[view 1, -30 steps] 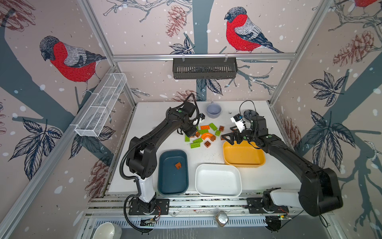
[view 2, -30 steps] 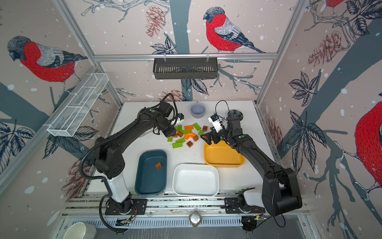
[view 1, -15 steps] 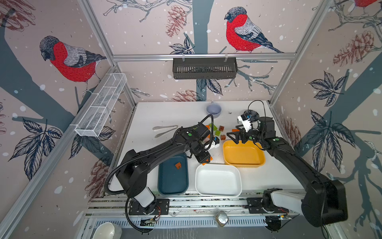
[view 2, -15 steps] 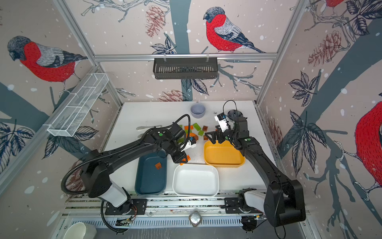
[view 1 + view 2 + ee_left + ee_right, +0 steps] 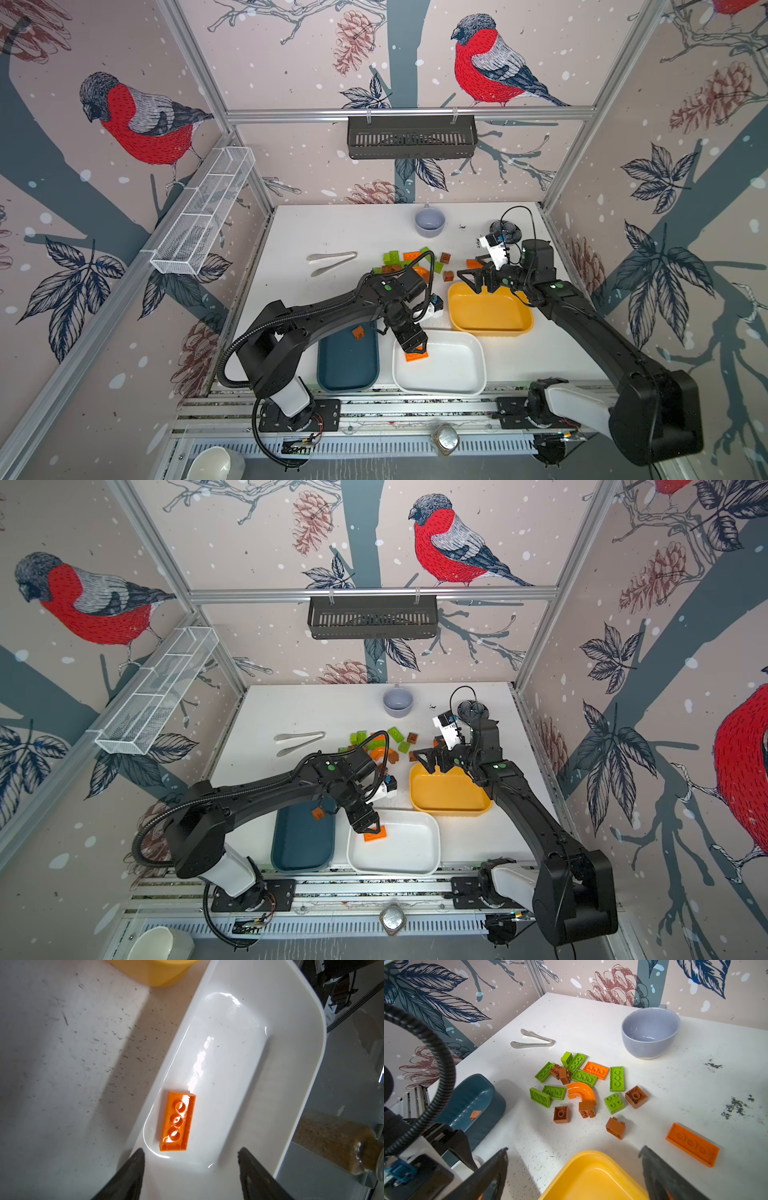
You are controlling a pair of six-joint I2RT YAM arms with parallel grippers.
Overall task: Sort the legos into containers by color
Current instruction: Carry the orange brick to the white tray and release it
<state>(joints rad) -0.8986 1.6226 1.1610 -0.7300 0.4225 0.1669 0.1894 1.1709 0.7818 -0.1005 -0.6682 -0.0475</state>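
My left gripper (image 5: pixel 191 1150) hangs open over the back-left part of the white tray (image 5: pixel 449 368). An orange plate (image 5: pixel 177 1123) lies loose in that tray, underside up, just below the jaws; both top views show it (image 5: pixel 375 833). The teal tray (image 5: pixel 349 365) holds one small orange-brown brick (image 5: pixel 358 332). My right gripper (image 5: pixel 573 1149) stands open and empty above the far edge of the bare yellow tray (image 5: pixel 591 1178). Green, orange and brown legos (image 5: pixel 581 1084) lie in a pile behind the trays, with an orange arch (image 5: pixel 581 1091) among them. One orange plate (image 5: pixel 692 1144) lies apart.
A grey-lavender cup (image 5: pixel 650 1032) stands at the back of the table, metal tongs (image 5: pixel 532 1041) lie left of the pile, and a small dark bowl (image 5: pixel 505 228) sits at the back right. My left arm's cable loops over the pile (image 5: pixel 428 259).
My left arm swung from the pile forward to the white tray, its gripper opened, and the orange plate now lies in the tray. My right gripper shifted slightly right and up and stayed open.
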